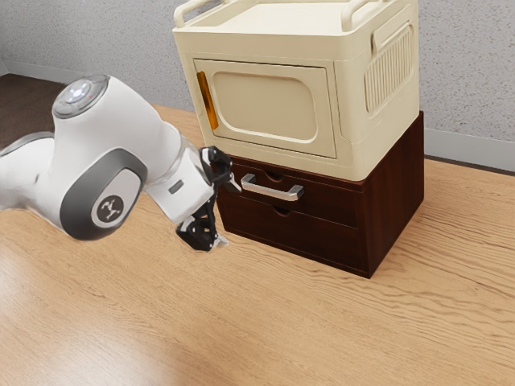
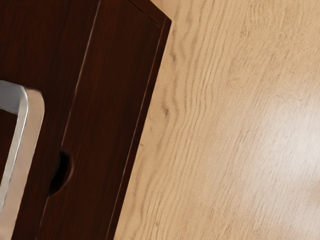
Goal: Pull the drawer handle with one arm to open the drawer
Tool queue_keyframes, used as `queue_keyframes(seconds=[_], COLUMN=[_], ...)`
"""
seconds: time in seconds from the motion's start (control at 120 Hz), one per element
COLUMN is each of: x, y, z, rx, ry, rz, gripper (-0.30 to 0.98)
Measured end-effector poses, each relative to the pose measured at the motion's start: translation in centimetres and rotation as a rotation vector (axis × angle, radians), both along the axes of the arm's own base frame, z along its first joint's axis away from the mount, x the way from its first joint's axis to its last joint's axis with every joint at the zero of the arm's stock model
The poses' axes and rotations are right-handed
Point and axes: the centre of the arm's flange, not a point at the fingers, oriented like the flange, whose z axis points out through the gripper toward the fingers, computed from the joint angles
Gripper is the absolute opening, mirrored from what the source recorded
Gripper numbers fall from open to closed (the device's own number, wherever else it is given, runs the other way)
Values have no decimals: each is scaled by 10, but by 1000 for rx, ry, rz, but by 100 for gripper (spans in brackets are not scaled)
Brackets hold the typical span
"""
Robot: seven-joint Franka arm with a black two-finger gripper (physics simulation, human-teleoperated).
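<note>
Your pincer [image 1: 229, 215]: one, black, two fingers set apart, standing just beside the silver drawer handle [image 1: 273, 191], though whether one finger touches it you cannot tell from this angle. Your handle: one, fixed across the front of the upper drawer [image 1: 328, 207], which sits closed in a dark wooden chest [image 1: 396, 193]. Also before you: one cream cabinet [image 1: 350, 121] atop the chest, on a pale wood table [image 1: 298, 322].

Ext view: cream cabinet [image 1: 269, 104] cut off ~1 o'clk, arm [image 1: 121, 121] ~9; wrist view: handle [image 2: 31, 130] cut by edge.
</note>
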Motion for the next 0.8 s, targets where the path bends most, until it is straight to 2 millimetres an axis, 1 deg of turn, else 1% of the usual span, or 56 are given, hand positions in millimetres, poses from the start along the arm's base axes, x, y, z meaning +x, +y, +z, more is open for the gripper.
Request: queue_keyframes(seconds=[0.15, 0.242, 0.325, 0.492, 0.658, 0.8], x=[17, 24, 27, 47, 53, 54], y=[2, 1, 0, -2, 0, 6], z=[-11, -19, -21, -32, -38, -37], rx=[40, 57, 70, 85, 98, 109], ry=[-32, -37, -45, -42, -37, -41], rz=[-59, -91, -114, -151, -173, -179], gripper=[69, 69, 69, 69, 69, 69])
